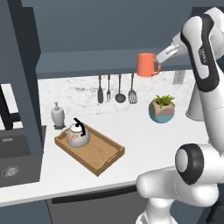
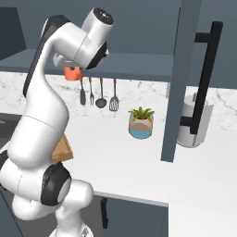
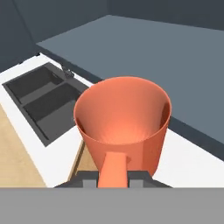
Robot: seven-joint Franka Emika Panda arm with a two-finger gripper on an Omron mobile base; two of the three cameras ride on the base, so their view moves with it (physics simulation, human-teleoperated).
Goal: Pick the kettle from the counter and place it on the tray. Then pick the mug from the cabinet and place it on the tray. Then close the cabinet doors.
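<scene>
Nearest us in the hand view, the orange mug point(image 3: 124, 127) fills the frame, its loop handle pinched between the nearly closed fingers of the gripper point(image 3: 114, 177). From the left base view we read left to right: the white floral kettle point(image 1: 78, 134) already sits on the wooden tray point(image 1: 103, 157) on the marble counter point(image 1: 144, 140), and the mug hangs at the front edge of the cabinet point(image 1: 87, 61) shelf. We judge the second step underway; next we must carry the mug down left onto the tray's free end. No legible writing.
</scene>
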